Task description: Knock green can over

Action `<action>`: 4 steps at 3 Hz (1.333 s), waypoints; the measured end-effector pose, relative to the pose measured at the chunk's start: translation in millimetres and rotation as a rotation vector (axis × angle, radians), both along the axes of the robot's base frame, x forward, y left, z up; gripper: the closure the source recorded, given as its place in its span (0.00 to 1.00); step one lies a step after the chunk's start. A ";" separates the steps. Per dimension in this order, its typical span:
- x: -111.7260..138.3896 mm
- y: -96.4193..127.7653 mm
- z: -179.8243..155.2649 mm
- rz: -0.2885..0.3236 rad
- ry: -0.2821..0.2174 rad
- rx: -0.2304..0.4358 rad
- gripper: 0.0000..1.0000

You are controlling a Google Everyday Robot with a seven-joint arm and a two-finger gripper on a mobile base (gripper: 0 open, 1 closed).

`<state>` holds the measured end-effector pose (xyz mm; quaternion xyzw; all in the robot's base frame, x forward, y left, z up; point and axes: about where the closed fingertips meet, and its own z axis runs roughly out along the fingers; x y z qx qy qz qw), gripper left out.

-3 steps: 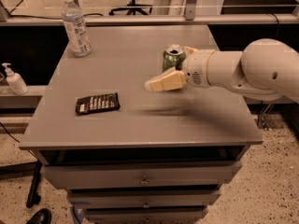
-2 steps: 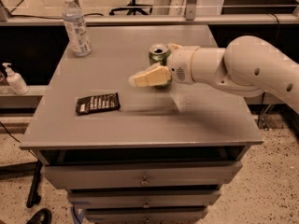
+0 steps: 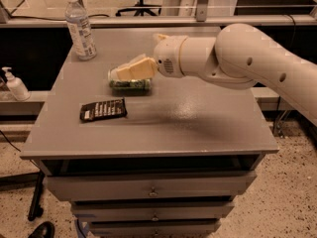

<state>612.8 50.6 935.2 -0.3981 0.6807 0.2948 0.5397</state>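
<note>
Your green can (image 3: 130, 85) lies on its side on the grey table (image 3: 198, 128), left of the middle, between the water bottle (image 3: 79, 26) at the far corner and the dark packet (image 3: 103, 109) nearer the front, so you can count the knocking-over as done. The gripper (image 3: 119, 73) hovers just above the can, touching it or nearly so, and it is spread wide open. All that seems left for you is to lift the arm clear without setting the can rolling.
</note>
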 end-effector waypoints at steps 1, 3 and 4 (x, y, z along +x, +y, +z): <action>-1.6 11.3 8.2 0.025 -0.014 -0.001 0.00; -6.9 0.9 7.9 0.047 -0.040 -0.026 0.00; -7.2 -37.3 16.4 0.040 -0.086 -0.079 0.00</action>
